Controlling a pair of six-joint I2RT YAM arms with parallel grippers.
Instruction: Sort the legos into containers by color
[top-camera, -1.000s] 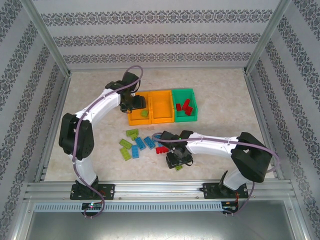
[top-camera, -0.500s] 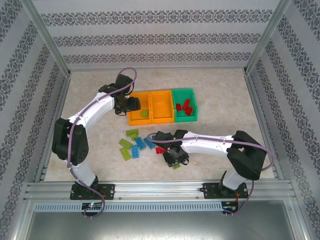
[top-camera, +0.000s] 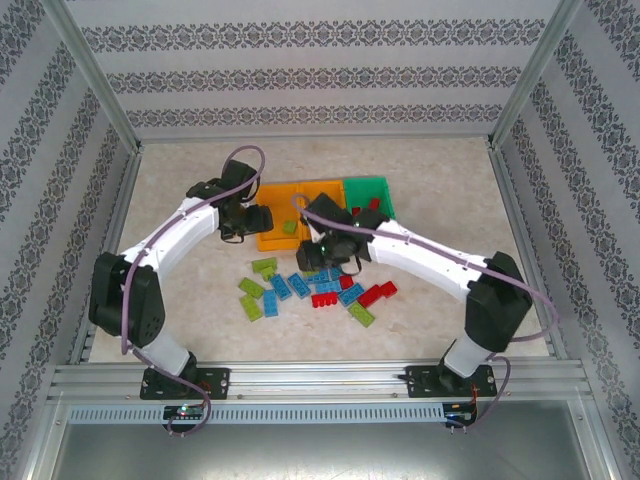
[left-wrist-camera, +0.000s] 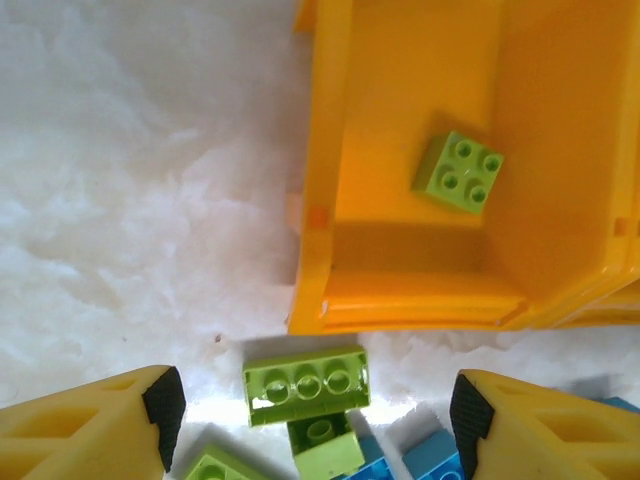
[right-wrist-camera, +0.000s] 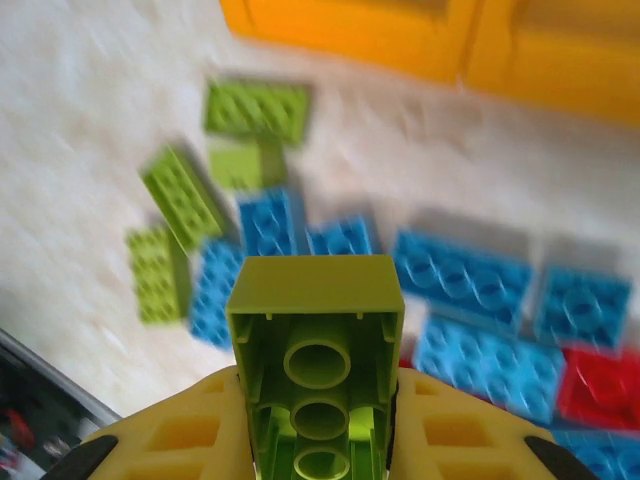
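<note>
— Counting the containers first?
— Tallying three in a row toward the far side of the counter (top-camera: 450, 200): left orange bin (top-camera: 270, 238), middle orange bin (top-camera: 325, 190), green bin (top-camera: 372, 187). Finding exactly one lime square brick (left-wrist-camera: 458, 172) lying inside the left orange bin.
— And tallying the loose legos (top-camera: 320, 290)?
— Making out roughly five lime ones (top-camera: 264, 266), seven blue ones (top-camera: 280, 288) and four red ones (top-camera: 376, 294), bunching just nearward of the bins. Not trusting the tally beneath the right arm.
— Checking edges and room?
— Seeing bare counter spreading left of the bins and right of the pile. Noting a long lime brick (left-wrist-camera: 305, 383) lying just short of the left orange bin's near wall, not touching it.
— Reading the claws?
— Finding the left claw (left-wrist-camera: 315, 405) hanging with fingers apart, gripping nothing, over that long lime brick. Catching the right claw (right-wrist-camera: 318, 440) clamping a lime lego (right-wrist-camera: 315, 330), hollow underside facing the camera, above the blue ones.
— Comparing with half a second back?
— Spotting the right claw lifted from the pile's near edge and swung toward the bins, uncovering red ones. Spotting the left claw eased slightly leftward.
</note>
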